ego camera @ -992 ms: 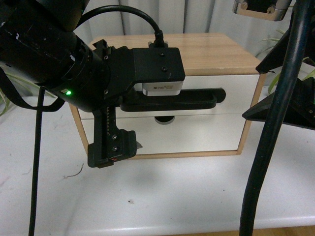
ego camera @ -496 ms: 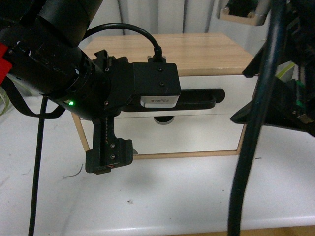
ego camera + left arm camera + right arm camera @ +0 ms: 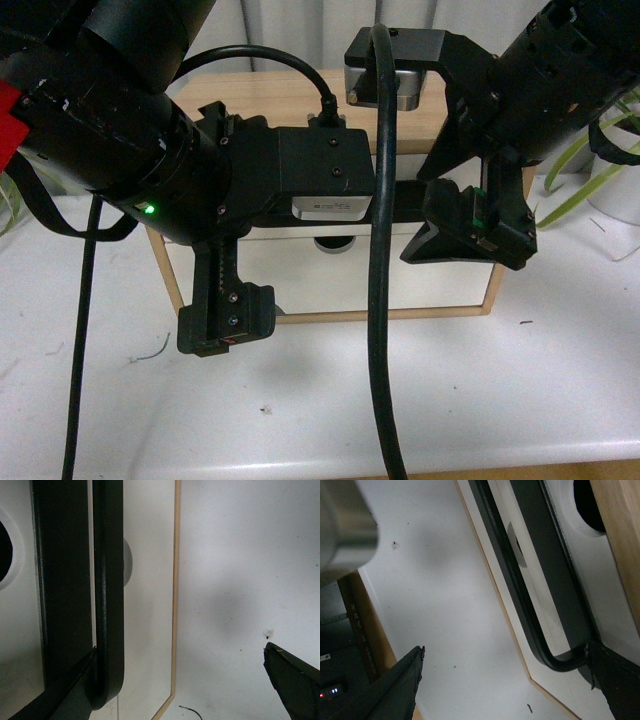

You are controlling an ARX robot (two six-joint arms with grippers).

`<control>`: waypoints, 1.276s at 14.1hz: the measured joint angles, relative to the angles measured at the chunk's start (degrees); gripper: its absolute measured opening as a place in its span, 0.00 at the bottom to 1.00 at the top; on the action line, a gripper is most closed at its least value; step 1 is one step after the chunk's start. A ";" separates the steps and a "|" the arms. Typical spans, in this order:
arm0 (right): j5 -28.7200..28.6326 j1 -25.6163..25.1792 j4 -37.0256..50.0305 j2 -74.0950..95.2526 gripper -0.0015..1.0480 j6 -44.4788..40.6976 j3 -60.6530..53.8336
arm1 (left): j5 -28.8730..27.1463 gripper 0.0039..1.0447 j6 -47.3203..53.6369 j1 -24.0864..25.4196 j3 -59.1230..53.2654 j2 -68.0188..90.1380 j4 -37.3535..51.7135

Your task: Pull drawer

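The drawer (image 3: 17,630) is the upper white front of a wooden cabinet (image 3: 290,95), and both arms cover most of it in the front view. Its long black bar handle (image 3: 405,203) runs across the front. A semicircular notch (image 3: 335,243) sits just below it. My left gripper (image 3: 240,260) is open at the handle's left end. In the left wrist view the handle (image 3: 107,580) lies just inside one finger (image 3: 75,695). My right gripper (image 3: 465,200) is open at the right end, where the handle's curved end (image 3: 560,662) lies beside one finger (image 3: 615,680).
The lower white front (image 3: 330,280) has no handle. The cabinet stands on a white tabletop (image 3: 330,390). A thick black cable (image 3: 382,300) hangs down in front of the cabinet. Green plant leaves (image 3: 590,180) reach in at the far right.
My right arm has swung in from the right edge to the cabinet front, bringing its open gripper to the handle's right end. The left arm has barely moved.
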 joint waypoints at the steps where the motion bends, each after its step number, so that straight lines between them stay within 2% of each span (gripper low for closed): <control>1: 0.07 0.24 -0.09 1.66 0.94 -0.37 1.55 | -0.17 0.94 0.07 -0.13 0.00 0.00 -0.07; 8: 0.26 0.26 -0.07 4.66 0.94 -2.29 2.27 | -1.88 0.94 3.17 -0.20 -0.83 0.52 1.81; 11: 0.24 0.28 -7.28 4.90 0.94 -3.82 3.58 | -1.86 0.94 6.47 -0.48 -0.94 0.50 0.46; 14: -0.76 0.22 -8.96 3.56 0.94 -4.74 1.79 | -0.46 0.94 8.70 -0.52 -0.94 -1.03 -4.37; 15: -1.31 0.24 -9.31 2.34 0.94 -4.98 0.31 | 0.22 0.94 9.29 -0.79 -1.36 -2.03 -6.36; 16: -2.25 1.16 -8.98 -3.72 0.94 -7.10 -7.82 | 1.60 0.94 12.13 -1.92 -5.77 -7.06 -10.43; 18: -2.95 3.58 -8.59 -11.02 0.94 -6.91 -16.79 | 3.23 0.94 13.84 -3.48 -13.05 -14.29 -11.85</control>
